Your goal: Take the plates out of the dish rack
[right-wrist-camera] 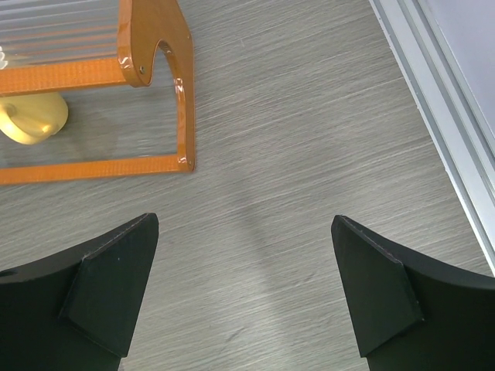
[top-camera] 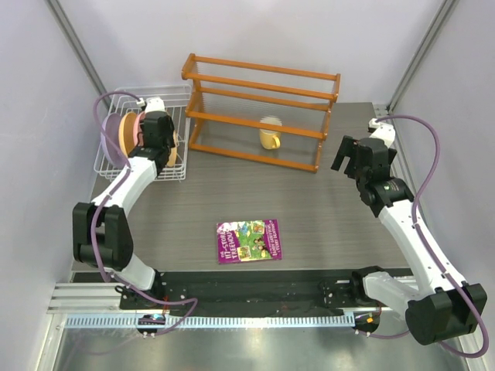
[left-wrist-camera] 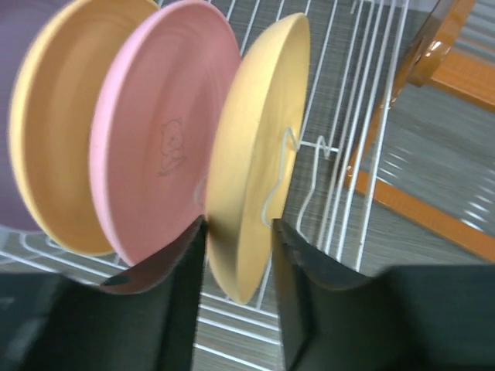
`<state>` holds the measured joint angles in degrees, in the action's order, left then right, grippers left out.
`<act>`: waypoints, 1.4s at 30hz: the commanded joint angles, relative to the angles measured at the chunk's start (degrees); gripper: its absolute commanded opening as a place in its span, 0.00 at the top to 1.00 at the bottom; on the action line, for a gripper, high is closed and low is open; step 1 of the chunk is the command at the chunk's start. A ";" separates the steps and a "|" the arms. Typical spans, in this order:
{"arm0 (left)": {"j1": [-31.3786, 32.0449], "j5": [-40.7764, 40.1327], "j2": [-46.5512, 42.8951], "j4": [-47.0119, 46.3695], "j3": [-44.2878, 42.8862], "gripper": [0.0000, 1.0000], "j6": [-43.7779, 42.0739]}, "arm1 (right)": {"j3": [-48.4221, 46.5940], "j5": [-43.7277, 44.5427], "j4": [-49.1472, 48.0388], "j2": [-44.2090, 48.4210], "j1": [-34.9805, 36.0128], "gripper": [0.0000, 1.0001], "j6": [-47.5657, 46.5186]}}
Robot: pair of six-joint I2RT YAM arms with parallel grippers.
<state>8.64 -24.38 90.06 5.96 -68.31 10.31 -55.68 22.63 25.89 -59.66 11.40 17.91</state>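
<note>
"Stage of the job?"

"First pick, I judge. All four plates stand on edge in the dish rack, at the far left of the table: lavender plate, rear yellow plate, pink plate, front yellow plate. The left gripper reaches into the rack. Its fingers are narrow and closing around the front yellow plate's rim."

"And the right gripper?"

"Spread wide, holding nothing, hovering over bare table near the right end of the orange wooden rack."

"Next move?"

"Probably a straight lift. A white wire prong crosses the plate's face and the pink plate sits just beside it, so tilting or dragging sideways could snag."

"Room to set it down?"

"Open table lies between the racks and the book. The wooden rack, with a yellow mug on it, stands just right of the dish rack, so the carry should come towards the near edge."
</note>
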 commanded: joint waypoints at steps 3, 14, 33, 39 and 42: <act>0.93 -5.50 0.29 -3.32 -0.86 0.88 -0.55 | 0.22 1.45 -2.16 -0.28 -0.24 0.00 0.02; 9.62 -21.98 1.78 -4.81 -4.01 1.00 -9.85 | 1.45 2.68 -1.90 1.39 -0.15 0.00 -0.16; 19.30 -43.47 -6.29 -6.31 -8.06 1.00 -25.34 | 1.37 -0.30 -1.37 4.73 -0.15 0.00 1.16; 21.06 -29.61 -13.76 8.67 -9.29 1.00 -10.62 | 0.92 -8.90 -3.29 4.38 -0.15 0.00 2.91; 21.06 -16.52 -16.84 12.05 -8.68 1.00 -3.73 | 0.92 -15.57 -5.66 4.46 -0.15 0.00 4.32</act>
<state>29.93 -56.77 77.38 10.81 -75.42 -5.54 -53.43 16.73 25.10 -56.12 11.40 19.92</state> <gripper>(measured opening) 0.020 0.996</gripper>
